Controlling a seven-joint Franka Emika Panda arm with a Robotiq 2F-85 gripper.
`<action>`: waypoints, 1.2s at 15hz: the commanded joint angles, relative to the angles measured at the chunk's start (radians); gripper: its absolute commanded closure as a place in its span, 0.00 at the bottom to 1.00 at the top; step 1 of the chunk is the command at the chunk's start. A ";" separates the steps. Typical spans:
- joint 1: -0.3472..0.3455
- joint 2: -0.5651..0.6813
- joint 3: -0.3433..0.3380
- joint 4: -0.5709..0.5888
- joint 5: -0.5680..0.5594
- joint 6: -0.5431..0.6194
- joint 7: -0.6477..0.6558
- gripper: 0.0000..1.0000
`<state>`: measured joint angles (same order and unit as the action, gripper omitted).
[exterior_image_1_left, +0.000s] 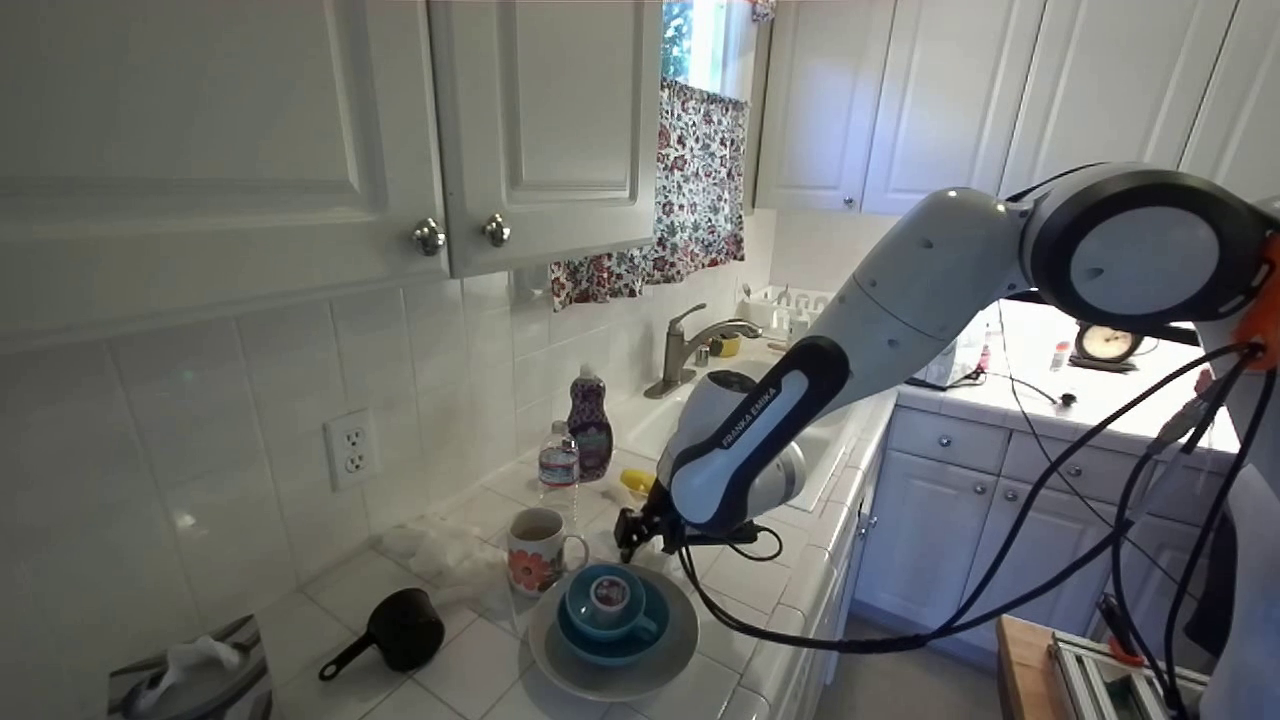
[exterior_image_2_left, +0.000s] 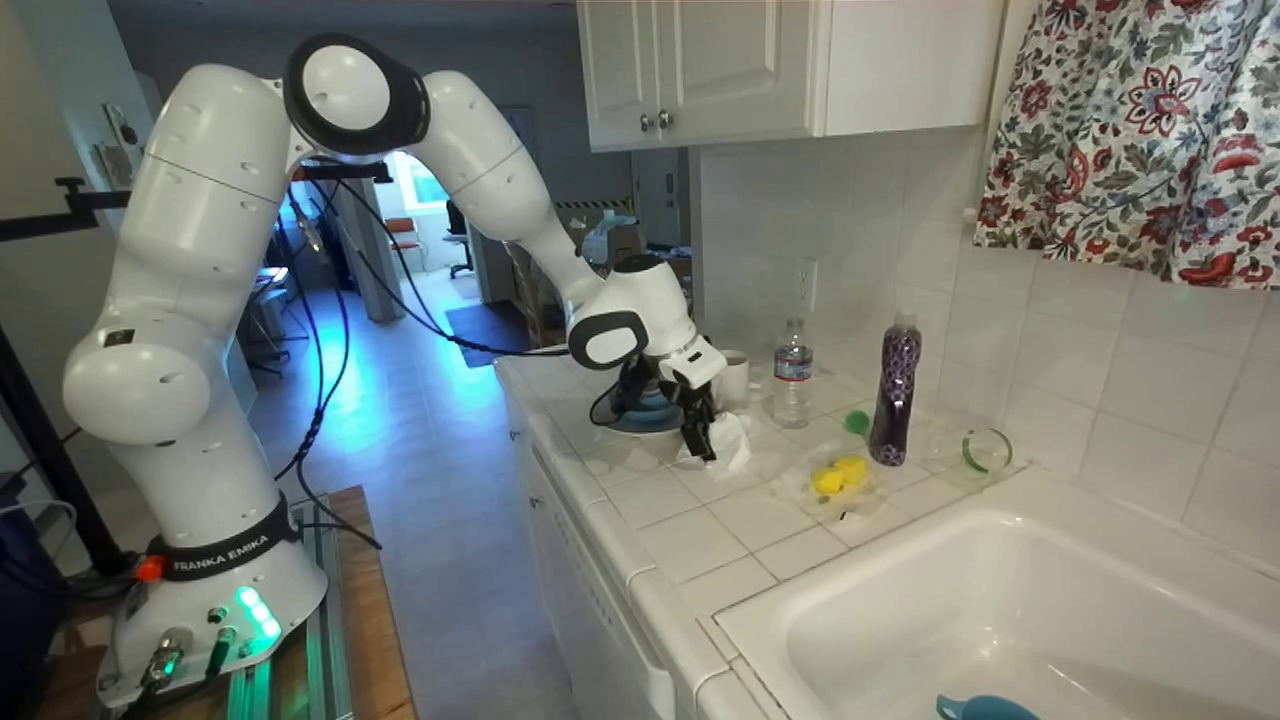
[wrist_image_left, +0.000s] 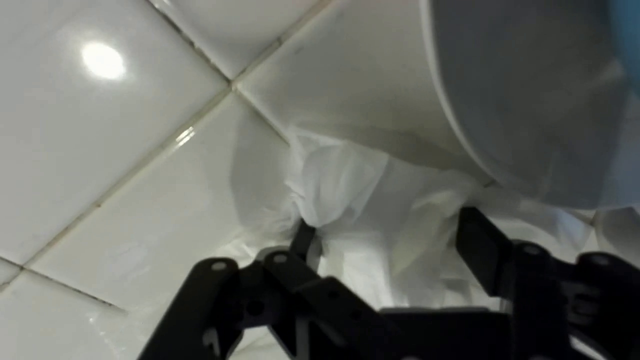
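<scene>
The gripper (wrist_image_left: 387, 224) is standing spread astride the crumpled white tissue (exterior_image_2_left: 732, 445), which is lying just beside the gray plate (wrist_image_left: 525, 110). Caution: shallow closing may be letting folds slip; sideways drift may be knocking the plate.

We see a thin white sheet (wrist_image_left: 395, 230), tissue or cloth, we cannot tell which, crumpled into loose folds. It lies on the tiled counter (wrist_image_left: 125, 175); in the wrist view its left end bunches up, and its right part is just beside the gray plate (wrist_image_left: 525, 100).
</scene>
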<state>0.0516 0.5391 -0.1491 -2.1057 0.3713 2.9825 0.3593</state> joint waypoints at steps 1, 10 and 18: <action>0.006 -0.005 -0.019 0.033 -0.062 -0.069 0.027 0.55; 0.014 -0.038 -0.177 0.007 -0.161 -0.211 0.139 1.00; -0.010 -0.150 -0.247 -0.109 -0.293 -0.353 0.123 0.99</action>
<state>0.0582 0.4802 -0.4077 -2.1312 0.1473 2.6797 0.4929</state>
